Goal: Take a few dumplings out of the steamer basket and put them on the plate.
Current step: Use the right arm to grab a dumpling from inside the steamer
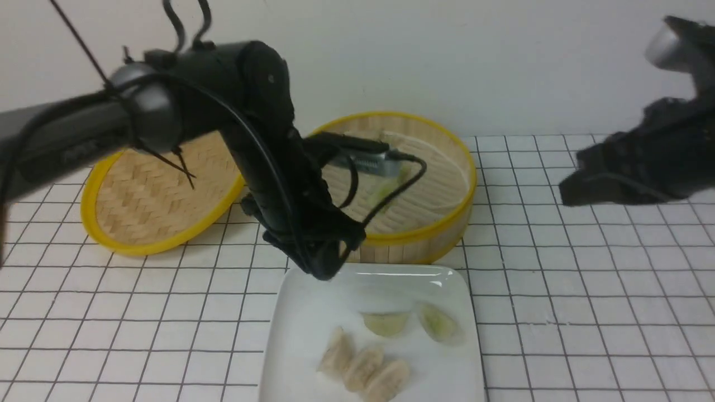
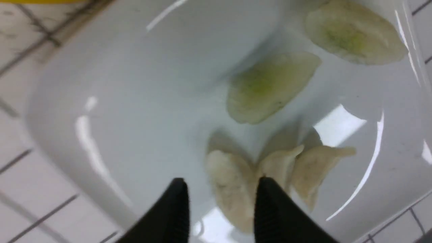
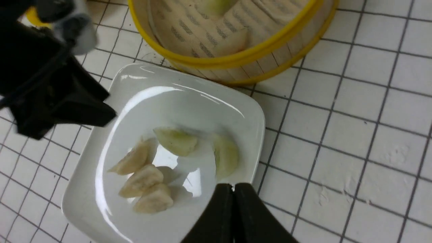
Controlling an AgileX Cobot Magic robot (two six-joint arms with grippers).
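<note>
At the far left the woven lid [image 1: 151,195] lies flat on the tiled table [image 1: 558,312], out of the way. Beside it the left gripper [image 1: 323,269] hangs over the far left corner of the plate [image 1: 296,324]. Its fingers [image 2: 177,209] are partly apart with nothing between them. The pale shape seen through the gap in the left wrist view is a dumpling lying on the plate below. The plate carries three beige dumplings [image 1: 363,365] bunched and touching at its near side. Two green dumplings [image 1: 410,324] lie side by side just beyond them. Right behind the plate stands the steamer basket [image 1: 424,234]. It holds a green dumpling [image 3: 216,5] and a beige dumpling [image 3: 233,42] near its wall. With five pieces across, the task looks nearly met, so the step in hand seems to be a possible return for one more. To do that well, the right gripper should stay clear of the yellow rim while crossing and spread wider than the piece. It should close lightly across the narrow belly, since the soft skin would likely tear or slip. The drop belongs on the bare left part of the plate, not on the pile. At the far right the right gripper [image 3: 233,199] hangs raised, pinched together and empty, and is about to open and reach into the basket.
</note>
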